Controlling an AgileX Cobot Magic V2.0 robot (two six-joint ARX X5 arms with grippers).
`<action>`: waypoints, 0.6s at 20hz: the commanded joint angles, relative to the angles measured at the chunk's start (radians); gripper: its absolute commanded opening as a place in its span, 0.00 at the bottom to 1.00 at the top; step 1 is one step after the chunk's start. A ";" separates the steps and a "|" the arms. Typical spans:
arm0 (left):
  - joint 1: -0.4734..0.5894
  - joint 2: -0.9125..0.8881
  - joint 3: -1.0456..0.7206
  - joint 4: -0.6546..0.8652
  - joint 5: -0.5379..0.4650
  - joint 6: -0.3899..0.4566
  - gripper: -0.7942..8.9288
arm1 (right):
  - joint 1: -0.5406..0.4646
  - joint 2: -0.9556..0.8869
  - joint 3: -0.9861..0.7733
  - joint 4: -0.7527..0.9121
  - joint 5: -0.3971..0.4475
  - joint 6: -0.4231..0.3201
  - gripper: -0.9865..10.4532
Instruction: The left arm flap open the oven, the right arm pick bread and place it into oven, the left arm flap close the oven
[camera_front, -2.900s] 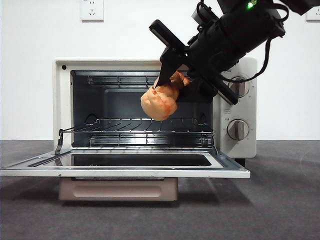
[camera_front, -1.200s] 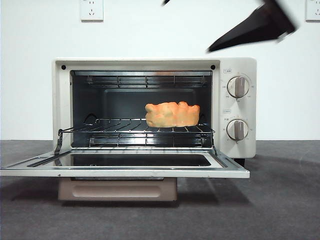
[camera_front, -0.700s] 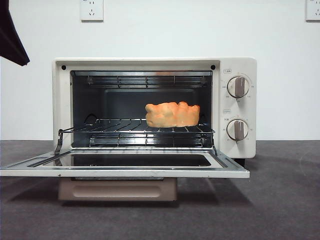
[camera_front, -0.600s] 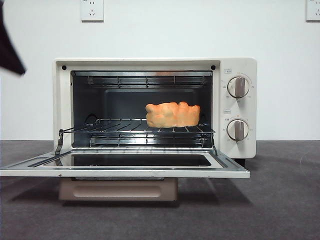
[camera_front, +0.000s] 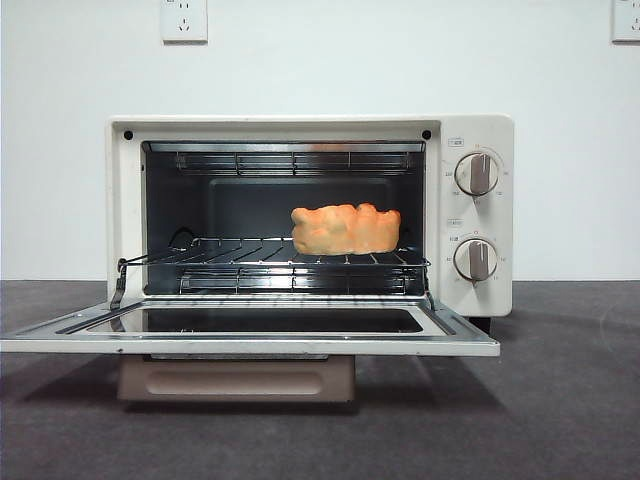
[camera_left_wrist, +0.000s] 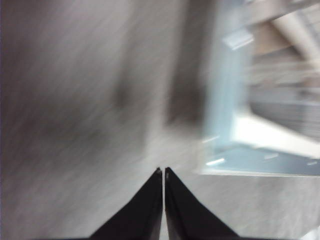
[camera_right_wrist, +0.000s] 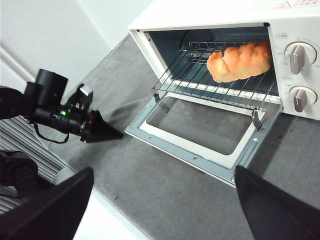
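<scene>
Your toaster oven (camera_front: 310, 215) stands with its door (camera_front: 250, 335) dropped flat in front. The bread (camera_front: 345, 229) lies on the wire rack (camera_front: 270, 262), toward the side of the two knobs (camera_front: 476, 173), with nothing touching it. 2.4 s ago it hung in a gripper in front of the oven cavity; for the last second it has not shifted on the rack.

In the front view, no arm shows now. The dark tip that sat at the upper left edge half a second ago has gone.

Your left gripper (camera_left_wrist: 164, 172) has its jaws pressed together, holding nothing. Its wrist picture is smeared; only a corner of the open door shows near the oven. The right wrist view places that gripper (camera_right_wrist: 102, 131) low over the dark table (camera_right_wrist: 165, 190), beside the door's hinge-side corner and apart from it.

Your right gripper (camera_right_wrist: 165, 200) has its jaws spread wide and empty, well back from the oven and above the door.
</scene>
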 joint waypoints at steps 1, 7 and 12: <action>0.002 0.056 0.003 0.063 0.041 -0.004 0.09 | 0.008 0.003 0.014 0.019 0.005 -0.023 0.48; 0.001 0.182 0.003 0.185 0.138 -0.039 0.09 | 0.008 0.003 0.014 0.016 0.005 -0.023 0.48; 0.001 0.193 0.003 0.238 0.167 -0.074 0.09 | 0.008 0.003 0.014 0.017 0.032 -0.023 0.48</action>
